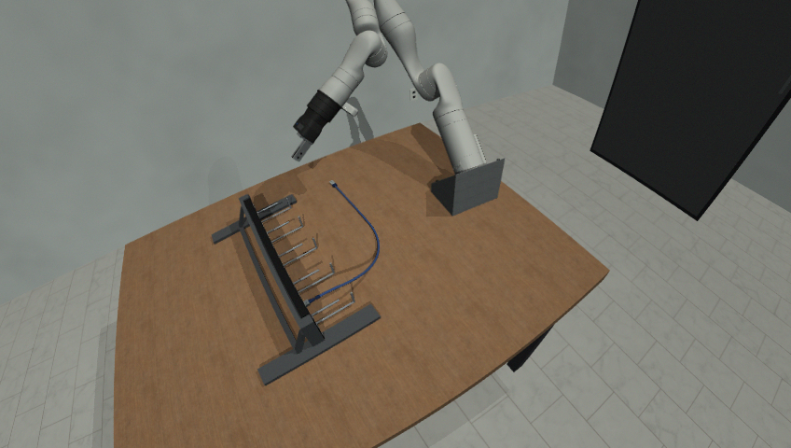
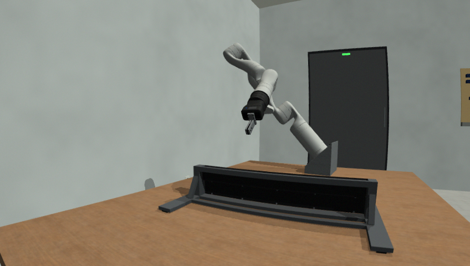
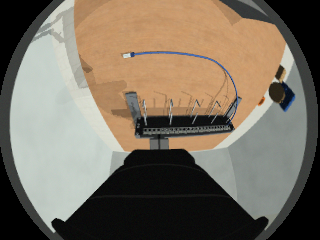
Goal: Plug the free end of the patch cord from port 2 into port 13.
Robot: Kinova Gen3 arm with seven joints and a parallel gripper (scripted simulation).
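The rack (image 1: pixel 319 343) (image 2: pixel 283 178) (image 3: pixel 182 121) stands upright on its two feet on the table. The blue cord (image 1: pixel 378 244) (image 3: pixel 170 52) runs from a jack near one end of the panel and curves over the table. Its free plug (image 1: pixel 333 183) (image 3: pixel 131 55) lies on the table, away from the panel's other end; whether its latch faces up is too small to tell. My gripper (image 1: pixel 297 157) (image 2: pixel 248 131) (image 3: pixel 159 139) is shut and empty. It hangs high above the table, near that other end of the rack, apart from rack and plug. The exterior view shows only the rack's back; port numbers are unreadable.
Several thin wire cord guides (image 1: pixel 315 242) (image 3: pixel 171 111) stick out from the panel's front, on the cord's side. My arm's grey base bracket (image 1: pixel 477 189) (image 2: pixel 333 158) stands on the table beyond the cord. The table's edge (image 1: pixel 222 201) runs close past the rack's end below my gripper.
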